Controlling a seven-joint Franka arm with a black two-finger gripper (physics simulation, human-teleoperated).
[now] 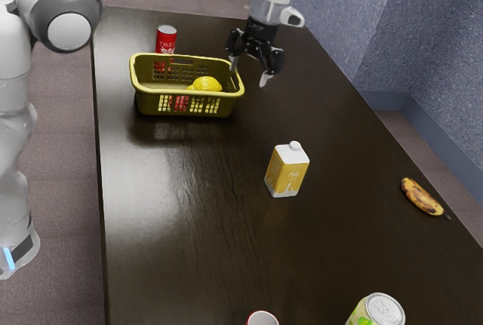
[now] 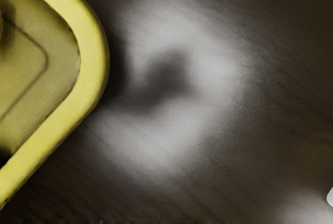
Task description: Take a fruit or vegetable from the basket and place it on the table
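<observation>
Table: dark brown wood, smooth, with a big shiny patch beside the basket and a dark shadow on it.
Room: brown-gray floor past the table; speckled blue-gray wall beyond the basket, to the exterior view's right.
Red can: standing up, just behind the basket.
Carton: yellow and white, standing up, in front of the basket and to the exterior view's right.
Banana: yellow with brown spots, lying down, well apart from the basket, past the carton.
Green can: well in front of the basket, toward the exterior view's right.
Round rim: red and white, well in front of the basket; I can't tell what it belongs to.
In the way: the basket's sides go all around the lemon.
Lemon: inside the basket, lying on its side, long way about along the basket's long side, small tip to the exterior view's left.
Gripper: above the basket's end at the exterior view's right, fingers spread apart, holding nothing.
</observation>
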